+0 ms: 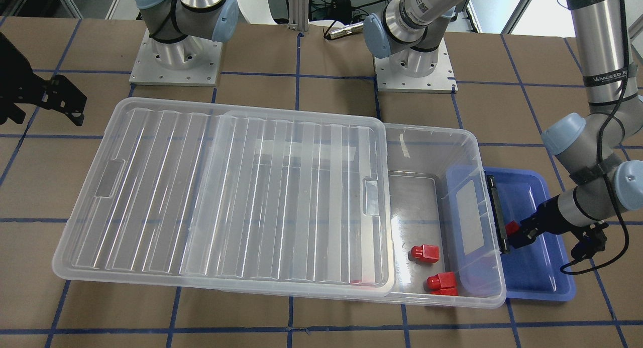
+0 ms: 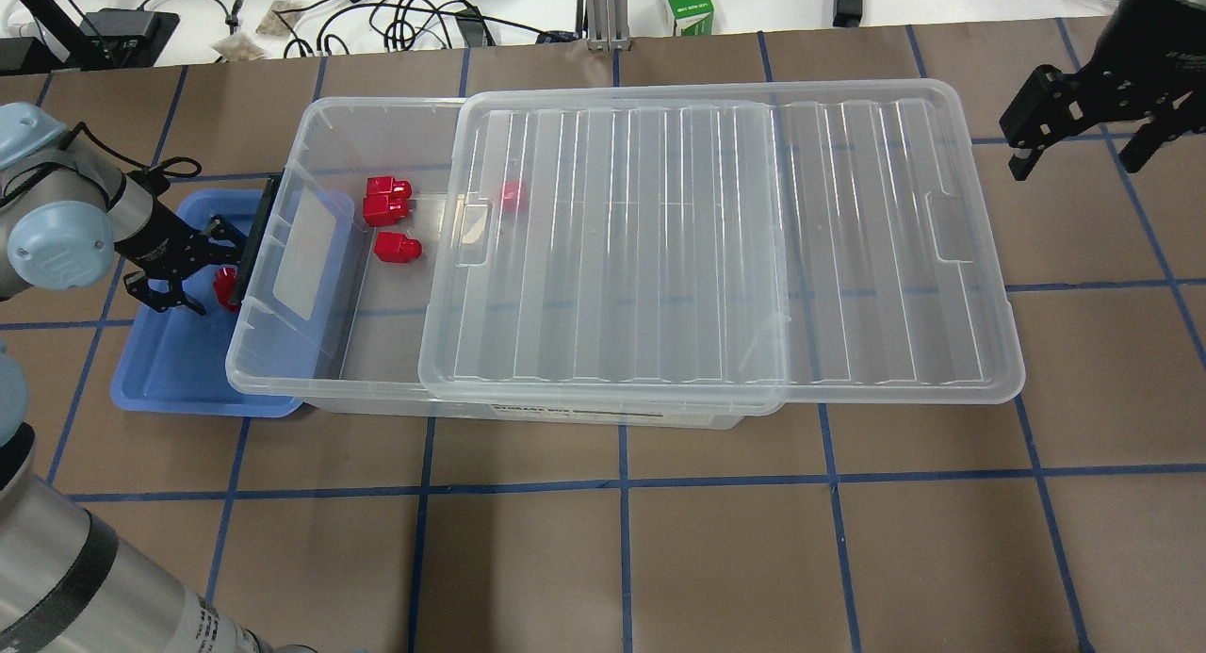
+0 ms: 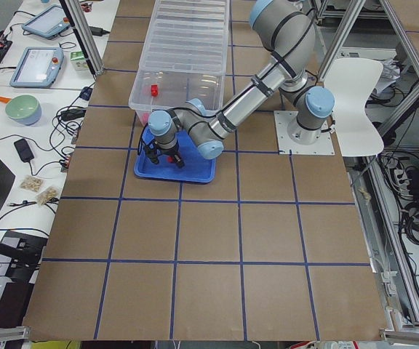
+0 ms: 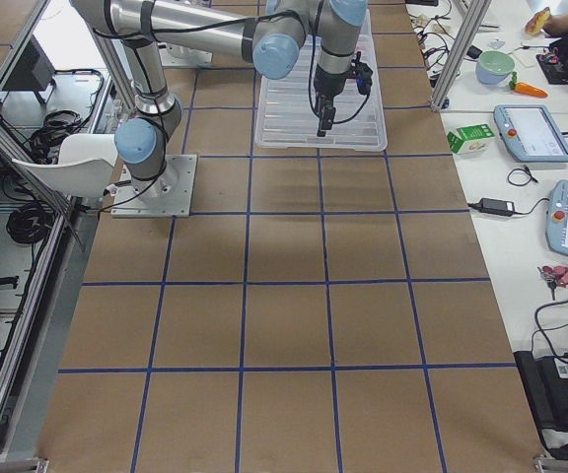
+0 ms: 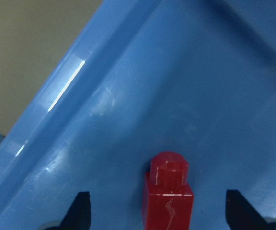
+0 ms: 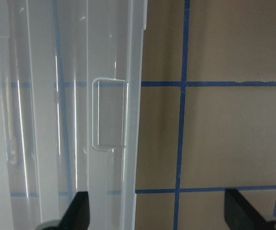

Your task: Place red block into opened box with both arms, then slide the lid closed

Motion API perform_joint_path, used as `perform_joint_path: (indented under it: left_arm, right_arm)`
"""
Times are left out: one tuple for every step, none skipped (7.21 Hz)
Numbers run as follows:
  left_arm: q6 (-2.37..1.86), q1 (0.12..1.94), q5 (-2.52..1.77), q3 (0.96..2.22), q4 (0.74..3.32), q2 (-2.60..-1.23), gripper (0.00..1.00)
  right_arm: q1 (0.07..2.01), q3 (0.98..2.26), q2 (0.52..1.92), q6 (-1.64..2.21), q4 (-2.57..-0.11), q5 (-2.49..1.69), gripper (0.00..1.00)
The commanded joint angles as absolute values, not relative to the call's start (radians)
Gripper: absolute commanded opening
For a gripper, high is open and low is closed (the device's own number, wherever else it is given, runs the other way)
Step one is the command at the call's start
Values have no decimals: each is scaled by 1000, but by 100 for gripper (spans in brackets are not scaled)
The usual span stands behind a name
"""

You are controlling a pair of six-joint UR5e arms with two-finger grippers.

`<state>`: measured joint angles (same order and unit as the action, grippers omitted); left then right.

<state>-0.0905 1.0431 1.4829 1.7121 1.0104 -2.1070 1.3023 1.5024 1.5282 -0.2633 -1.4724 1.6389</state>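
A red block [image 5: 169, 194] lies in the blue tray [image 5: 128, 96], between the open fingers of my left gripper [image 5: 159, 213], which do not touch it. The same block [image 2: 226, 288] shows beside the box's black latch bar [image 2: 256, 234], with the left gripper [image 2: 212, 271] low over the tray. The clear box [image 2: 283, 382] is open at its left end, where two red blocks [image 2: 388, 201] lie inside. One more [image 2: 512, 196] shows under the lid [image 2: 716, 248], which covers the rest and overhangs to the right. My right gripper [image 2: 1083, 135] hangs open above the table beyond the lid's right end.
The blue tray [image 2: 170, 370] sits half under the box's left end. In the right wrist view the lid's handle recess [image 6: 108, 115] lies left of the right gripper [image 6: 159, 213], over brown table with blue tape lines [image 6: 181, 143]. A green carton [image 2: 686, 3] and cables line the far edge.
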Motion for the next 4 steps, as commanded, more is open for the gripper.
perform_joint_path:
  left_arm:
    - [-87,1043,1479,1709,1002,-2100,3]
    - [-86,1048,1480,1709,1006,-2086,0]
    - [-83,1054,1483,1695,1023,-2066,0]
    - [-78,1054,1486,1663,1087,-2030,0]
  right_arm:
    - [1302,1496,1543,-258,-1451,1644,100]
    - [1302,1496,1546,-256,-1453,1634,100]
    - [1302,1502,1560,-256,-1433,1643,100]
    - [1302,1503,1597,-256,-1428,1649,100]
